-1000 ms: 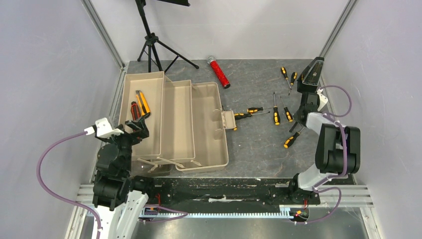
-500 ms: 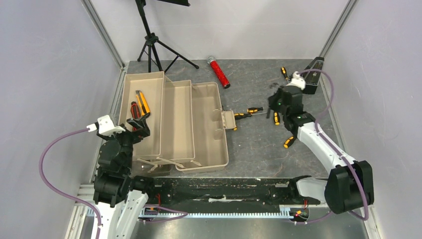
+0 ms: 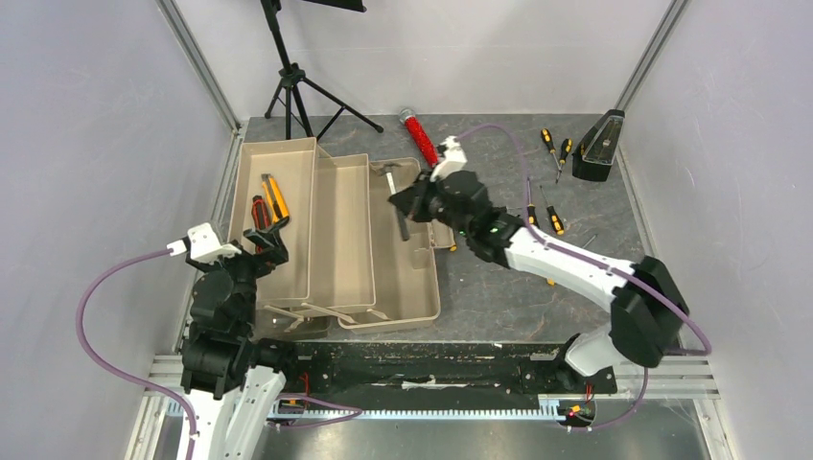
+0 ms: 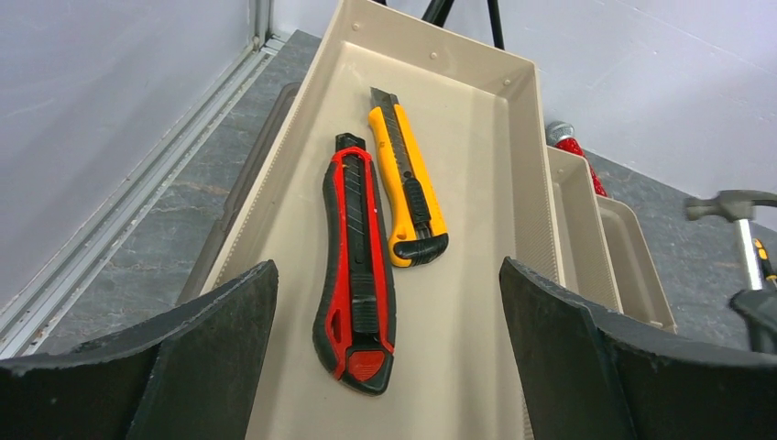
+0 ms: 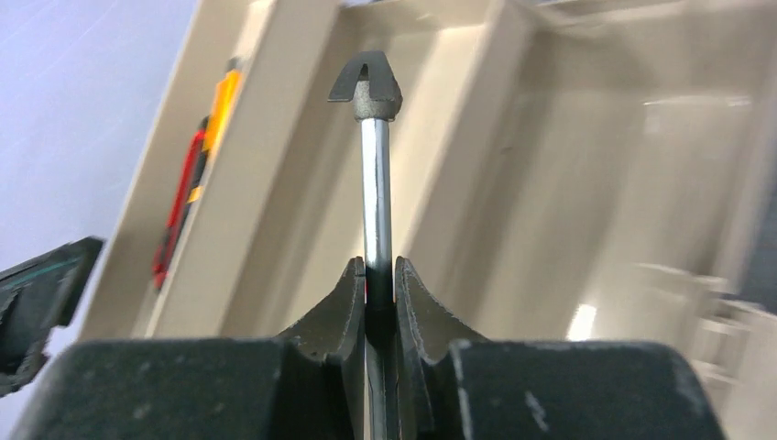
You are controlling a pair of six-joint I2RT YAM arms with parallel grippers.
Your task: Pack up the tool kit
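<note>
The tan toolbox point(image 3: 345, 230) lies open at the left with its trays folded out. A red utility knife point(image 4: 357, 275) and an orange utility knife point(image 4: 408, 179) lie in the leftmost tray point(image 4: 476, 137). My left gripper point(image 4: 389, 367) is open and empty at that tray's near end. My right gripper point(image 5: 378, 284) is shut on the small hammer point(image 5: 376, 165) by its metal shaft and holds it above the toolbox's right compartment point(image 3: 412, 278). The hammer point(image 3: 399, 196) has its head toward the far side. Black-orange screwdrivers point(image 3: 533, 220) lie on the table to the right.
A red glittery cylinder point(image 3: 422, 139) lies behind the toolbox. A black metronome point(image 3: 596, 149) stands at the far right, with two more screwdrivers point(image 3: 548, 144) beside it. A black tripod point(image 3: 297, 91) stands at the back left. Grey walls close in both sides.
My right arm has swung left from the screwdrivers at the right side and now holds the hammer over the toolbox. My left arm has stayed put.
</note>
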